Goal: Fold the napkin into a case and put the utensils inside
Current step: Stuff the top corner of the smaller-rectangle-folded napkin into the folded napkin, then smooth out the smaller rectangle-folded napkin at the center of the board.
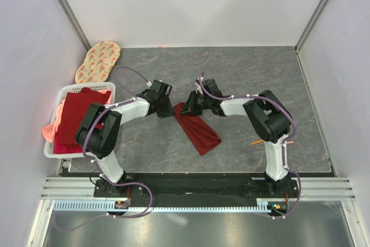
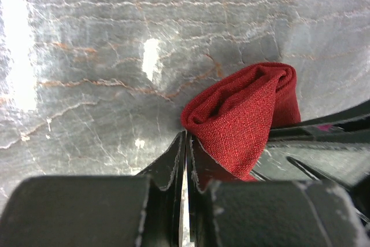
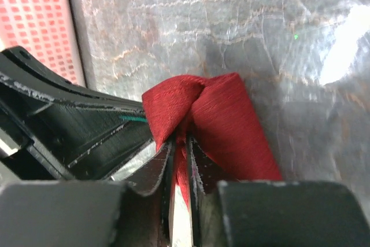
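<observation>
The dark red napkin (image 1: 199,130) lies on the table folded into a narrow strip that runs diagonally. Its far end is bunched up between the two grippers. My right gripper (image 1: 188,106) is shut on that raised end, and red cloth shows between its fingers (image 3: 180,140). My left gripper (image 1: 166,108) faces it, shut (image 2: 186,136), with its tips against the edge of the napkin (image 2: 248,114); no cloth shows in the slit. Orange utensils (image 1: 256,142) lie by the right arm, mostly hidden by it.
A white basket (image 1: 58,99) of red and pink cloths stands at the left edge, also seen in the right wrist view (image 3: 34,21). An oval patterned mat (image 1: 97,62) lies at the back left. Walls close in on three sides.
</observation>
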